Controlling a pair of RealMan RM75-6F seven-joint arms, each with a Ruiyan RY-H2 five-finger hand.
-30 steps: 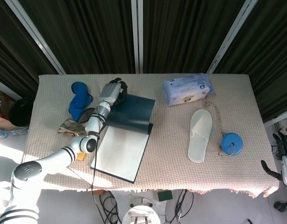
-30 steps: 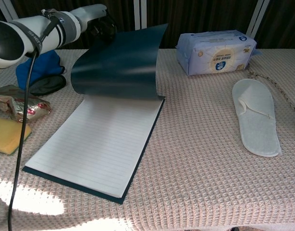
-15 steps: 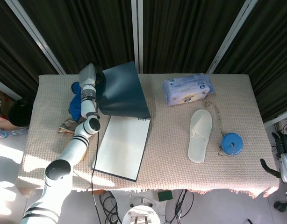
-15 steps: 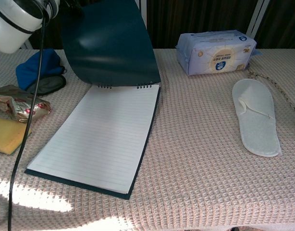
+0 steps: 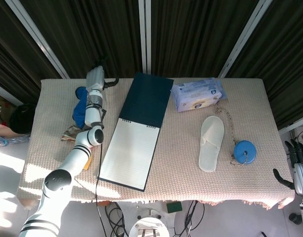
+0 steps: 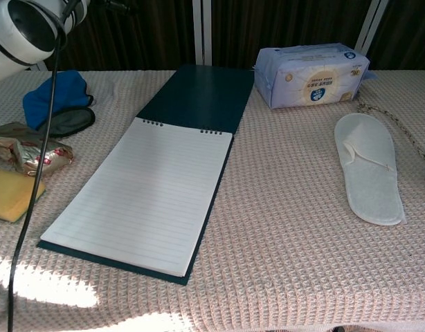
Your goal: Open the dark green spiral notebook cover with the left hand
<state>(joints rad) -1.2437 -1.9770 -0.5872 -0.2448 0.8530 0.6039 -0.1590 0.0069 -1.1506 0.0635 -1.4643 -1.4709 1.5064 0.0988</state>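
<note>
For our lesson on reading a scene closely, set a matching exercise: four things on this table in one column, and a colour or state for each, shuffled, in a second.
Things:
1. notebook cover
2. slipper
3. lined page
4. round disc

Descriptions:
A. blue, beside a cord
B. dark green, folded back flat
C. plain white, sole down
D. exposed, facing up

Pairs: 1-B, 2-C, 3-D, 4-A

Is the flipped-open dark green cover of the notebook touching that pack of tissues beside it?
Cannot tell. In the head view the cover and the tissue pack look barely separated; in the chest view the cover's far corner meets the pack's edge, with no plain gap or contact.
</note>
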